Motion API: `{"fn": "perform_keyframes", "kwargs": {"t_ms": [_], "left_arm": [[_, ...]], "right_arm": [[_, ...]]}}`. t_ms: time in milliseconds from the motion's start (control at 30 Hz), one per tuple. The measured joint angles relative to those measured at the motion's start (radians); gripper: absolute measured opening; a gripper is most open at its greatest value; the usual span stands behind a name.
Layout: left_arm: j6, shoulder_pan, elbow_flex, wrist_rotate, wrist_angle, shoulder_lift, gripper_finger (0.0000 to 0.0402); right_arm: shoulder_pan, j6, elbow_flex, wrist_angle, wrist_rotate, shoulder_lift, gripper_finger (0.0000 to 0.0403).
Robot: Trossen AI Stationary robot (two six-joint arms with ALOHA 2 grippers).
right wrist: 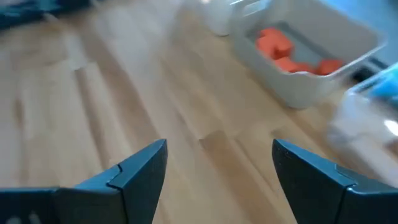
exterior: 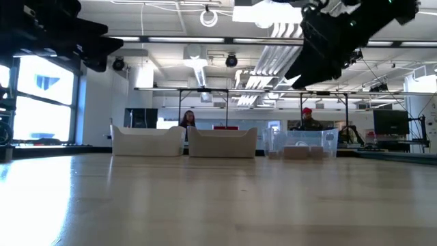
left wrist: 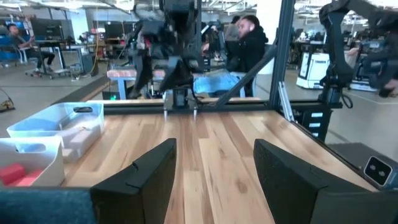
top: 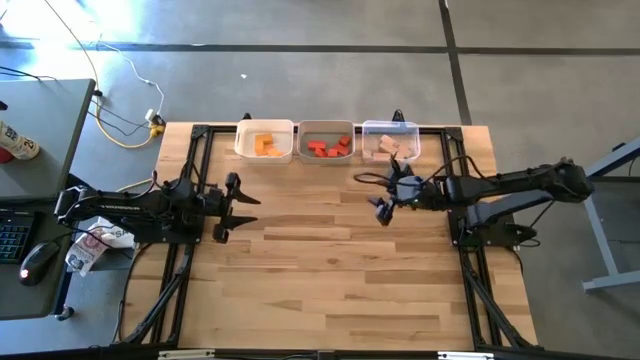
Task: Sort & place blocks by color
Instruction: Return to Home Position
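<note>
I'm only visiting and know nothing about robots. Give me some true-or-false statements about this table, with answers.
1. The orange blocks lie in the white bin. True.
2. The right gripper holds a block. False: it is open and empty.
3. The red blocks lie in the middle, gray bin. True.
4. Loose blocks lie on the table. False: every block in view is in a bin.
5. The left gripper is shut. False: it is open.
</note>
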Motion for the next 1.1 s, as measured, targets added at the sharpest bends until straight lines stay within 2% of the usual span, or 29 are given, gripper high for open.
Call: {"fn": "perform_keyframes", "kwargs": {"t_ms": [167,333,500,800,1100], "left_arm": [[0.000,0.000,0.000,0.000,0.005,0.000,0.0202],[0.028,0.000,0.000,0.000,0.004,0.000,0.0202],[0.034,0.000,0.000,0.000,0.004,0.000,0.0202],[0.061,0.000,0.000,-0.003,-0.012,0.000,0.0202],[0.102,0.000,0.000,-0.003,-0.062,0.000,0.0202]], "right_arm": [[-0.044,-0.048,-0.205,0.286,-0.134,-0.109,0.0277],[-0.099,-0.098,-0.358,0.452,-0.226,-0.258,0.0277],[-0.144,-0.135,-0.456,0.500,-0.298,-0.421,0.0277],[-0.166,-0.153,-0.565,0.512,-0.327,-0.684,0.0277],[-0.165,-0.186,-0.634,0.548,-0.411,-0.840,0.0277]]}}
